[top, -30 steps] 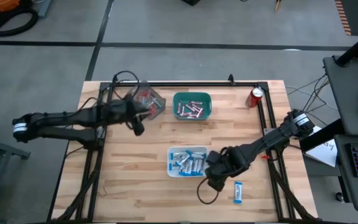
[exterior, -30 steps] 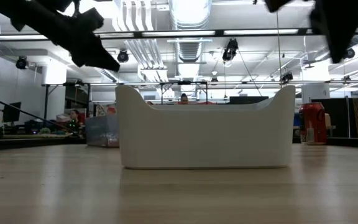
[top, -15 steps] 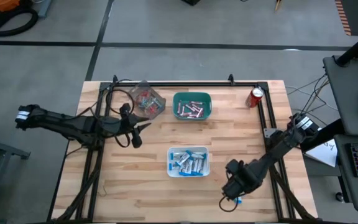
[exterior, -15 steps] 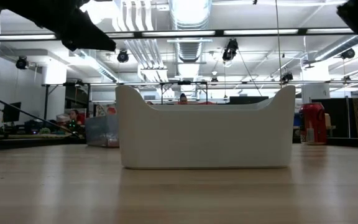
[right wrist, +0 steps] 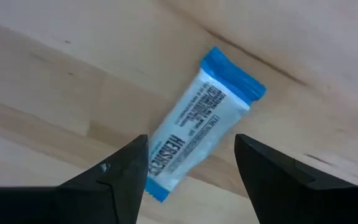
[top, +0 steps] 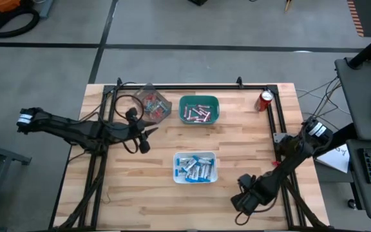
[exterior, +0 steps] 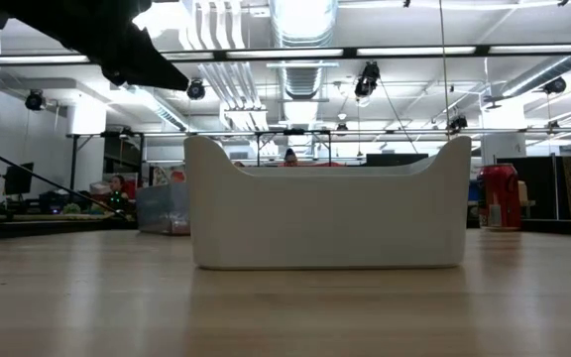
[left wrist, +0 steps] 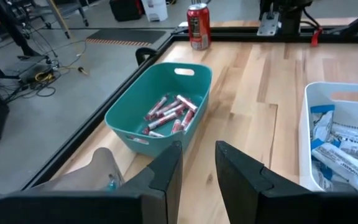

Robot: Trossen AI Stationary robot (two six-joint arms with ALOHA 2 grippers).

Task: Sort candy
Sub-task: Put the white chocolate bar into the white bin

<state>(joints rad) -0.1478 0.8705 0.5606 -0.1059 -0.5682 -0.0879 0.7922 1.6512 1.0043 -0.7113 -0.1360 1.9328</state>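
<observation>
The right tool (right wrist: 188,171) is hanging over the near right part of the wooden desk (top: 140,187), its fingers spread wide apart above a blue-and-white Hershey's packet (right wrist: 199,124) that is lying flat on the wood, untouched. The word "HERSHEY'S" is reading along the wrapper. The left tool (left wrist: 197,165) is hovering left of the teal bin (left wrist: 160,106) of pinkish-white sticks (left wrist: 169,112), fingers slightly apart and gripping nothing. The white bin (top: 195,167) is holding more blue-and-white packets (top: 195,169). A red soda can (left wrist: 197,25) is standing at the far edge.
</observation>
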